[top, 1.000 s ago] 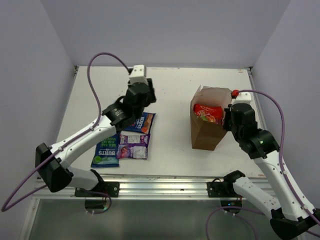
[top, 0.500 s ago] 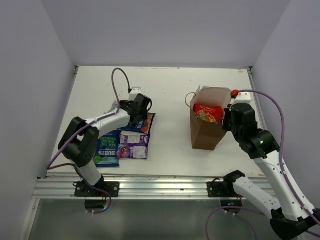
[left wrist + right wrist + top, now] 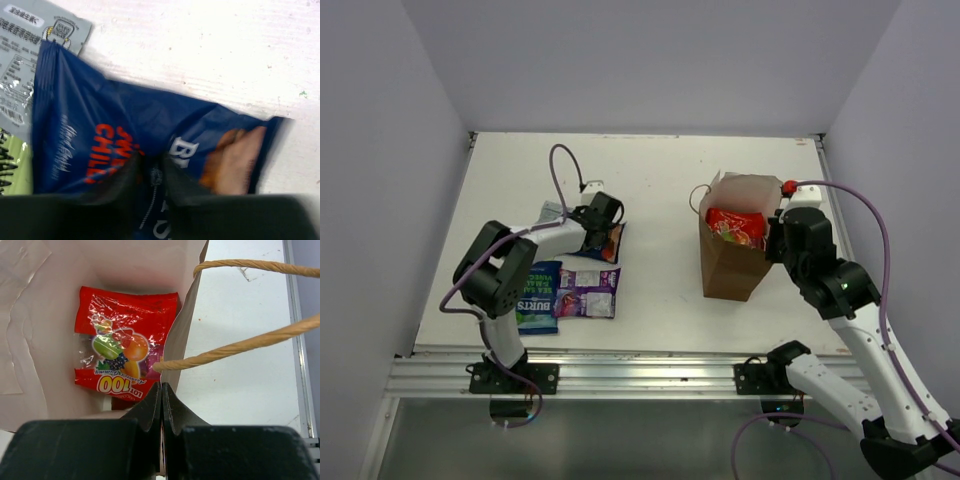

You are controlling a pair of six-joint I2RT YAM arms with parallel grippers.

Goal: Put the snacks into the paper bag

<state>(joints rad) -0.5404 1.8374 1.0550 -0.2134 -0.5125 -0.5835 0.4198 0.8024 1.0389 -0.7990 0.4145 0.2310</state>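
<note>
A white surface (image 3: 660,170) seen from above, with 2 robot arms. On the right stands the brown paper bag (image 3: 728,268), upright and open, a red fruit-print packet (image 3: 125,350) lying inside it. The right end effector (image 3: 161,390) is closed, pinching the bag's right wall at the rim. On the left, the folded left arm's end effector (image 3: 153,169) grips a fold of the dark blue packet (image 3: 125,115), which overlaps a grey packet (image 3: 30,55). A purple packet (image 3: 588,291) and a blue-and-green packet (image 3: 535,305) lie flat side by side just nearer the arms.
</note>
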